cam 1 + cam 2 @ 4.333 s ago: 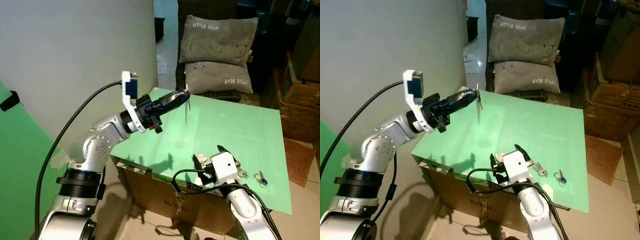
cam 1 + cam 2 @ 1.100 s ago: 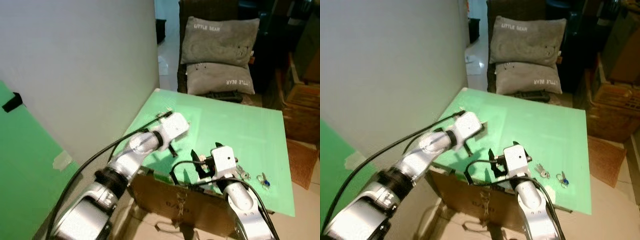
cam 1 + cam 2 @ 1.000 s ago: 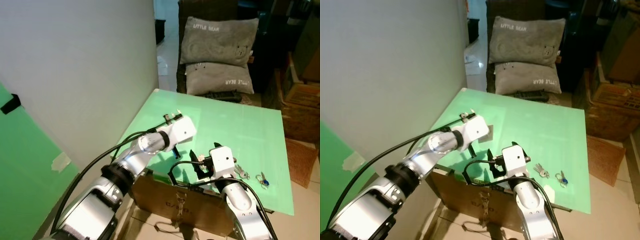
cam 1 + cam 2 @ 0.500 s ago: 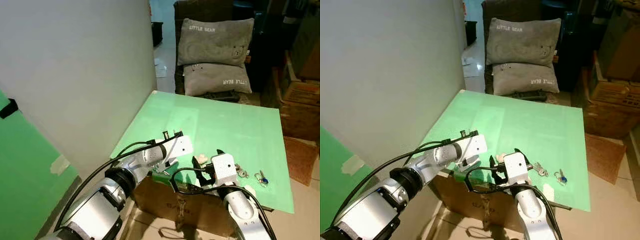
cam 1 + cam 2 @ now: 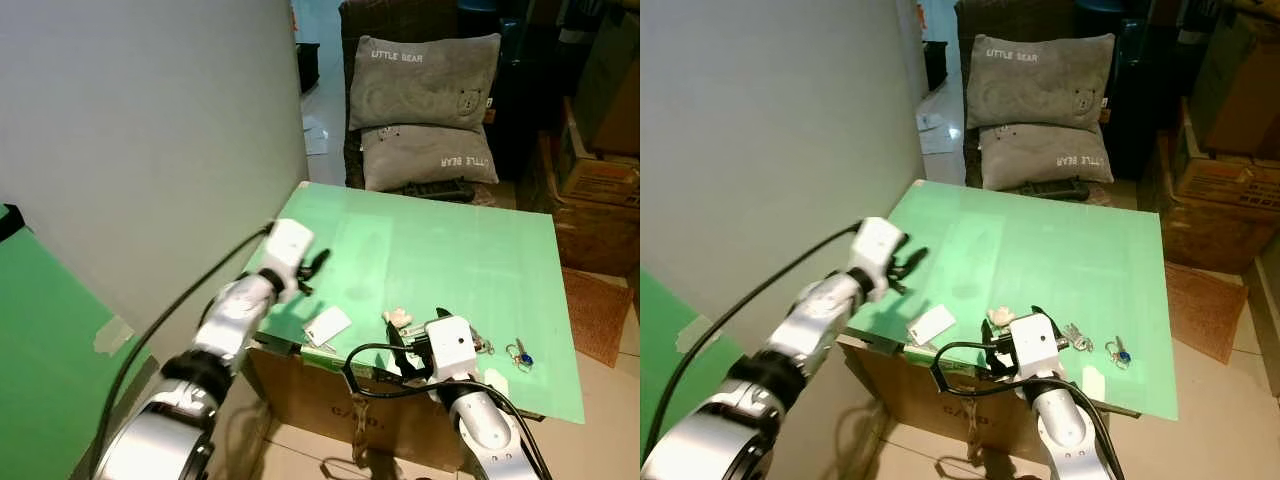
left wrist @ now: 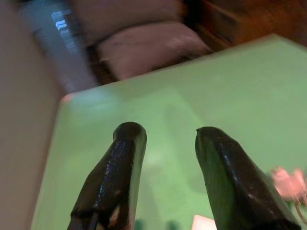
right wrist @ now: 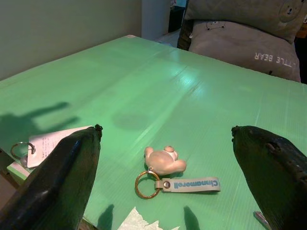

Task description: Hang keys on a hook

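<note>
A white tag on a key ring (image 5: 328,325) lies near the front edge of the green table (image 5: 470,240). My left gripper (image 5: 316,264) hovers open over the table's left part, apart from the tag, with nothing between its fingers (image 6: 125,143). A keychain with a pale bear figure (image 7: 165,161), a ring and a grey strap (image 7: 190,184) lies just ahead of my right gripper (image 7: 166,128), which is open and low at the front edge. Silver keys (image 5: 483,345) and a blue-tagged key ring (image 5: 520,352) lie to its right.
The green sheet rests on a cardboard box (image 5: 320,390). A white wall (image 5: 150,130) runs close along the left. Two grey pillows (image 5: 425,85) stand on a dark chair behind the table. Cartons (image 5: 600,160) are stacked at the right. A white slip (image 5: 495,381) lies near the front edge.
My left gripper came down from a raised pose to the table's front edge, then drew back to the left. The white tag now lies uncovered there. The camera shifted slightly.
</note>
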